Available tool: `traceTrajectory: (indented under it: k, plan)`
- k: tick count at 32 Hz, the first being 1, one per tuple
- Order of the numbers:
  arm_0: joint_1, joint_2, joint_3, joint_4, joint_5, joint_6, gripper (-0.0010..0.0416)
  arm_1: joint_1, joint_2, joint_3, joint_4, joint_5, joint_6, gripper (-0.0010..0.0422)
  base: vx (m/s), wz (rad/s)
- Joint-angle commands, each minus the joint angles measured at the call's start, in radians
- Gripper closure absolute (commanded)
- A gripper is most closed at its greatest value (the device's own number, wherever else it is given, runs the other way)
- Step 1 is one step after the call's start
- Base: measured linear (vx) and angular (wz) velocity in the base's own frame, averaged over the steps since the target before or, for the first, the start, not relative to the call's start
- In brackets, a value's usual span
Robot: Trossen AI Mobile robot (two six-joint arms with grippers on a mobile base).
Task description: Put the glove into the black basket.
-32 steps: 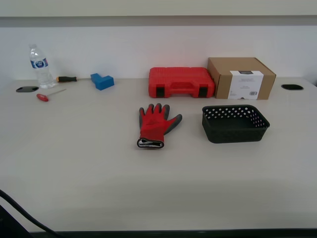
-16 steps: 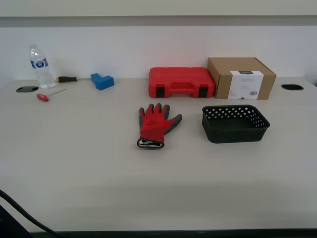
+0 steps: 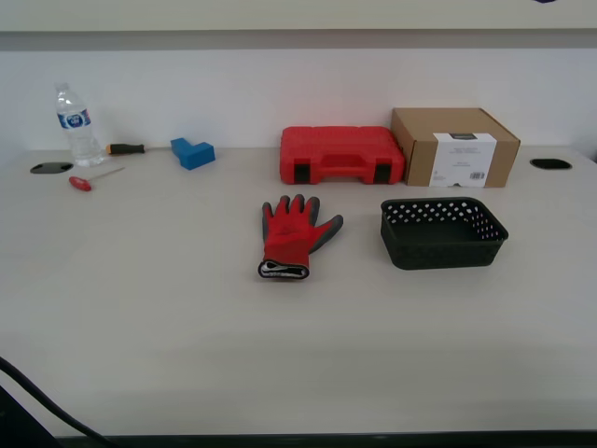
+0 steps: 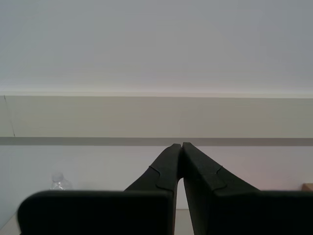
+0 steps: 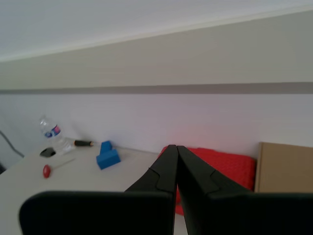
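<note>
My first hand [image 5: 176, 147] is clenched on nothing, fingertips pressed together and raised above the worktop [image 3: 168, 317], facing the back wall. My second hand [image 4: 182, 145] is clenched and empty too. In the exterior view the glove [image 3: 292, 235] lies flat at the frame's centre, fingers toward the red tool case [image 3: 341, 154] behind it. The black basket [image 3: 442, 232] sits right of the glove, apart from it, just below the cardboard box [image 3: 454, 146].
</note>
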Motion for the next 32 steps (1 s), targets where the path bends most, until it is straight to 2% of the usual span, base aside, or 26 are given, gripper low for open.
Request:
traceTrajectory:
  k: [1,4,9,11,13,15,17,22,23,26,29,32]
  plan:
    - [0.079,0.039,0.045,-0.037,-0.004,-0.04,0.0405,0.0,0.0,0.002,0.003,-0.003,0.0,0.0412,0.0,0.0]
    - [0.166,0.075,0.055,-0.042,-0.004,-0.059,0.0405,0.0,0.0,0.002,0.003,-0.003,0.0,0.0412,0.0,0.0]
    - [0.289,0.148,0.056,-0.042,-0.008,-0.061,0.0405,0.0,0.0,0.002,0.003,-0.003,0.0,0.0412,0.0,0.0]
    - [0.329,0.18,0.056,-0.043,-0.008,-0.073,0.0405,0.0,0.0,0.002,0.003,-0.003,0.0,0.0412,0.0,0.0]
    - [0.366,0.214,0.056,-0.042,-0.007,-0.101,0.0405,0.0,0.0,0.002,0.003,-0.003,0.0,0.0412,0.0,0.0]
    - [0.394,0.254,0.072,-0.071,0.008,-0.089,0.0405,0.0,0.0,0.002,0.003,-0.003,0.0,0.0412,0.0,0.0]
    - [0.4,0.288,0.107,-0.138,0.061,-0.09,0.0405,0.0,0.0,0.002,0.003,-0.003,0.0,0.0412,0.0,0.0]
    - [0.399,0.378,0.233,-0.354,0.066,-0.105,0.0405,0.0,0.0,0.002,0.003,-0.003,0.0,0.0412,0.0,0.0]
    - [0.4,0.42,0.304,-0.467,0.07,-0.122,0.0405,0.0,0.0,0.002,0.003,-0.003,0.0,0.0412,0.0,0.0]
    - [0.402,0.48,0.392,-0.546,0.085,-0.14,0.0405,0.0,0.0,0.002,0.003,-0.003,0.0,0.0412,0.0,0.0]
    - [0.402,0.512,0.456,-0.589,0.104,-0.142,0.0404,0.0,0.0,0.002,0.002,-0.003,0.0,0.0412,0.0,0.0]
    - [0.402,0.565,0.539,-0.683,0.113,-0.143,0.0396,0.0,0.0,0.002,0.001,-0.003,0.0,0.0412,0.0,0.0]
